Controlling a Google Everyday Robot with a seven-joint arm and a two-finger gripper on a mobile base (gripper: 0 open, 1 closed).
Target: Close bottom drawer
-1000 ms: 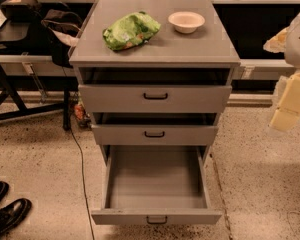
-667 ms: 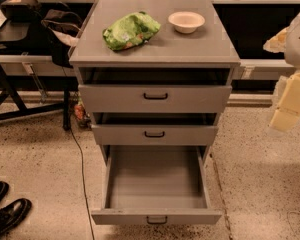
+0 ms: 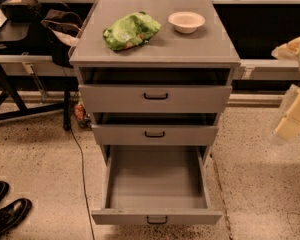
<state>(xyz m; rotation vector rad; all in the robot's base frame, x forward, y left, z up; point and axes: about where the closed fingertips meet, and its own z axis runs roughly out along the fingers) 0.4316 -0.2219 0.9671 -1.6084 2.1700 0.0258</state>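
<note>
Camera view, left to right: black shoes (image 3: 7,211) at the lower left edge, someone standing clear of the cabinet. A dark bag (image 3: 57,26) is slung on a black stand behind, and a thin cable (image 3: 80,169) runs down the floor just beside the cabinet's left side.

The grey cabinet (image 3: 155,54) carries a green bag (image 3: 131,30) and a pale bowl (image 3: 186,21) on top, both well back from the front edge, so a drawer shove likely won't tip them.

The top drawer (image 3: 155,98) and middle drawer (image 3: 155,134) are each slightly ajar. The bottom drawer (image 3: 157,184) is pulled far out toward us, tray bare, its front panel low near the floor with a small dark handle (image 3: 157,220) at the centre. Nothing inside blocks its travel.

The gripper (image 3: 294,116) hangs at the far right edge, well apart from the drawer and off to its side; its fingers are apart. Open floor lies between it and the drawer front. My read: it needs to swing in front of the panel and push straight back, keeping off the cable side.
</note>
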